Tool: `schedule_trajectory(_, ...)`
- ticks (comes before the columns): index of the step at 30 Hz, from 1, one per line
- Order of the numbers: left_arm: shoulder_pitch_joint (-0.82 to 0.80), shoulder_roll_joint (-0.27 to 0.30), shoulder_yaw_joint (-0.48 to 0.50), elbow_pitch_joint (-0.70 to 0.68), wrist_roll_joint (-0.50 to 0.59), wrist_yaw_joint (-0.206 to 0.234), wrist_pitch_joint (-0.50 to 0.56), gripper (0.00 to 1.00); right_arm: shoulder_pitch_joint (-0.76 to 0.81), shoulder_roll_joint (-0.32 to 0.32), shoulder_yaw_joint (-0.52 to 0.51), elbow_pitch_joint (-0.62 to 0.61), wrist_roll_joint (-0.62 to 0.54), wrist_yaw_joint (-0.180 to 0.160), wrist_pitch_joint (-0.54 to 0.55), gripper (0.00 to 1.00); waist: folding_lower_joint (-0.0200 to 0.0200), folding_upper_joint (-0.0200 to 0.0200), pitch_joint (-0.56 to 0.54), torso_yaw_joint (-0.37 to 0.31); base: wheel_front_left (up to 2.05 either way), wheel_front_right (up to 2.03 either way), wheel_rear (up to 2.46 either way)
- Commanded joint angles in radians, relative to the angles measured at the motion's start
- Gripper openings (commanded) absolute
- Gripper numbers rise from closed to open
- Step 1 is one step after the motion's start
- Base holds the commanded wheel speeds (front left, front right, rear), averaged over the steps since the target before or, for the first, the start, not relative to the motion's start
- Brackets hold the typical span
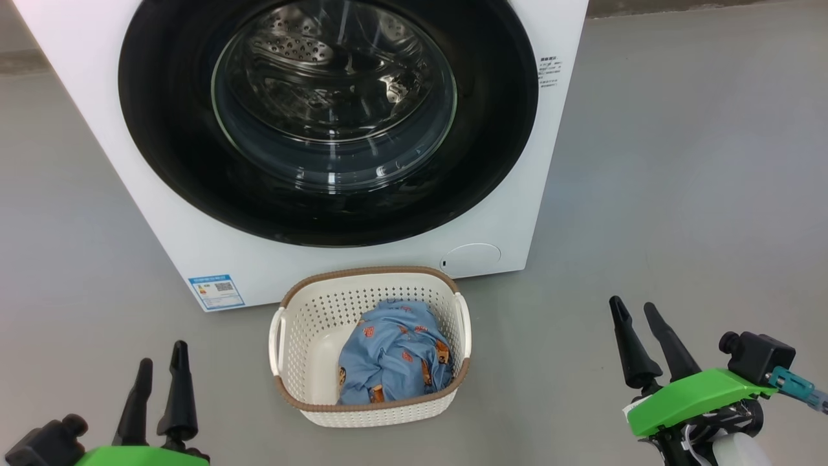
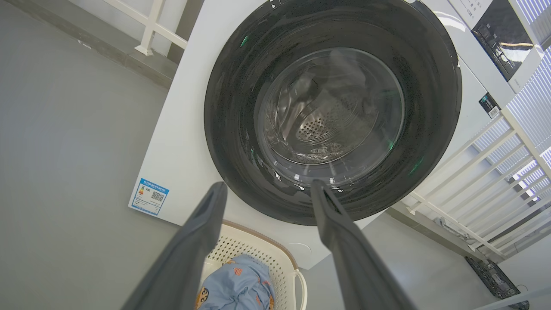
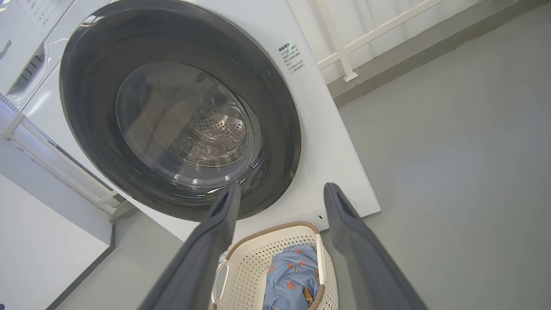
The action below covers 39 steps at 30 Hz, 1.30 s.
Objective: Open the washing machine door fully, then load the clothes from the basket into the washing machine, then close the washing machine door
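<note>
Head view, contents listed.

1. Washing machine [image 1: 498, 220]: white front-loader across the upper half of the frame, with a blue sticker [image 1: 217, 291] at its lower left corner and a round cap [image 1: 471, 259] at its lower right.
2. Door [image 1: 330, 110]: glossy black ring with a glass bowl, lying flush against the machine front. Shut. The steel drum shows through the glass, and no laundry can be seen in it.
3. Basket [image 1: 304, 323]: cream, perforated, brown rim. Lower centre of the frame, on the grey floor [image 1: 679, 194] just in front of the machine.
4. Clothes [image 1: 394, 353]: one bundle of light blue fabric with orange patches, heaped in the right half of the basket.
5. Left gripper [image 1: 162, 355]: lower left corner, fingers spread wide, empty, well apart from the basket.
6. Right gripper [image 1: 632, 304]: lower right, fingers spread wide, empty, well apart from the basket.

Progress, as judged: no step is done. Opening the door, loading the clothes and closing the door all remain.
</note>
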Motion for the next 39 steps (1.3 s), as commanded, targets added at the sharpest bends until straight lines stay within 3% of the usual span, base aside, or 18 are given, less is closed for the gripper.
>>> schedule_trajectory(1, -0.027, 0.028, 0.019, -0.037, 0.043, -0.007, -0.018, 1.00, -0.044, -0.008, 0.023, -0.033, -0.045, -0.001, -0.019, 1.00, 0.0000, -0.0001, 0.000, 0.000, 0.00, 0.00, 0.00)
schedule_trajectory(39, -0.012, 0.024, 0.050, -0.088, 0.517, -0.011, -0.129, 1.00, -0.099, -0.015, 0.080, -0.036, -0.553, -0.001, -0.130, 1.00, 0.0000, -0.0001, -0.007, -0.011, 0.00, 0.00, 0.00)
